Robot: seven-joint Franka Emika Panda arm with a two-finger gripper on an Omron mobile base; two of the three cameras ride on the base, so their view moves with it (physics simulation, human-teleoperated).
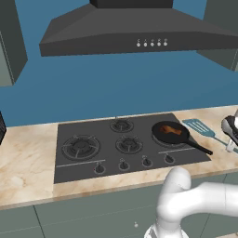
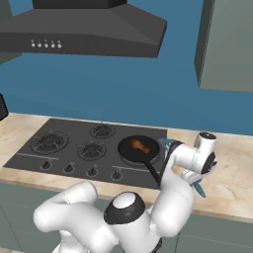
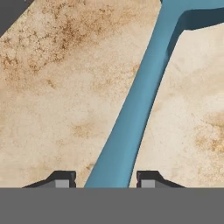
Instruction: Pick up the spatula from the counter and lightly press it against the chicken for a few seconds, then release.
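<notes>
Blue spatula (image 1: 199, 126) lies flat on the counter (image 1: 23, 162) just right of the stove (image 1: 69, 162). Its handle runs between the gripper's (image 3: 106, 178) spread fingers, which clasp nothing. Chicken (image 1: 171, 129) sits in the pan (image 1: 155, 130) on the right burner.

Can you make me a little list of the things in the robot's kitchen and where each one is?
spatula: blue, lying on the counter right of the stove
gripper: open, one fingertip on each side of the spatula handle, not squeezing yet
chicken: brown piece inside the pan
pan: black, on the stove's right burner
stove: dark, with knobs along the front
counter: tan stone
</notes>
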